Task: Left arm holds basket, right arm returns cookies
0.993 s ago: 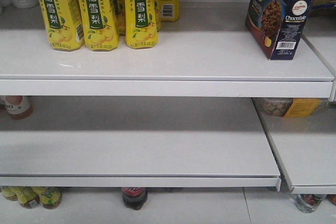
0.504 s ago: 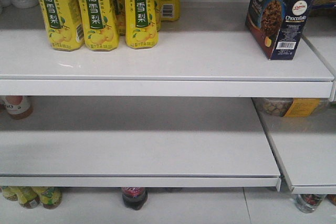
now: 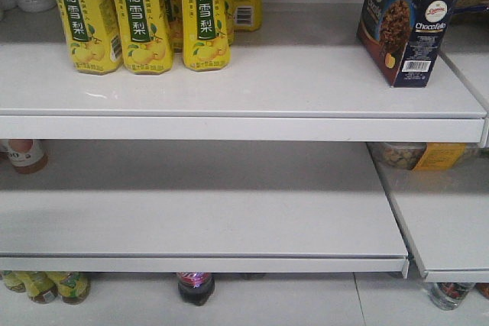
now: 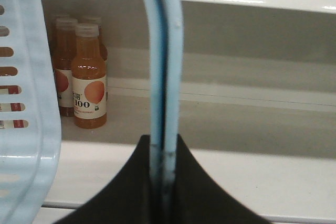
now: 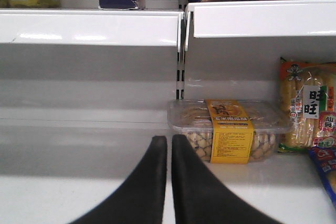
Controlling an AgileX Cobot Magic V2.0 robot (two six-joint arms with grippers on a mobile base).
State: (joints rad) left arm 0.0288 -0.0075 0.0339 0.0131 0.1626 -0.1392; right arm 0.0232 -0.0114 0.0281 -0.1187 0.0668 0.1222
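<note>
In the front view, nothing has changed over the last second: the cookies [image 3: 405, 22] stand at the same place on the upper shelf [image 3: 252, 85], at its right end, near the front edge and turned a little so that one corner faces outward. The yellow drink bottles [image 3: 145, 17] are well apart on the left, and no arm is seen here. I judge from this that the box is already returned and the right arm is out of the shelf, so the task seems finished or very near to it. Between the bottles and the box the shelf surface is bare, and the lower shelf [image 3: 199, 211] has open room too.

In the left wrist view, the left gripper [image 4: 163, 182] pinches the thin handle [image 4: 165, 51] of the basket [image 4: 31, 129]; the jaws are pressed onto it from both sides. The slotted wall of the basket hangs at the left border. Behind it stand orange juice bottles [image 4: 86, 77] on a shelf, near the basket wall, so a swing to that side could touch them.

In the right wrist view, the right gripper [image 5: 169, 182] holds nothing and its jaws are pressed together, with only a thin line between them. It points toward the middle shelf, where a clear snack tub [image 5: 228, 129] lies just to the right ahead. The barcode side of the box shows above, on the upper shelf. The left part of this shelf is free for moving.
</note>
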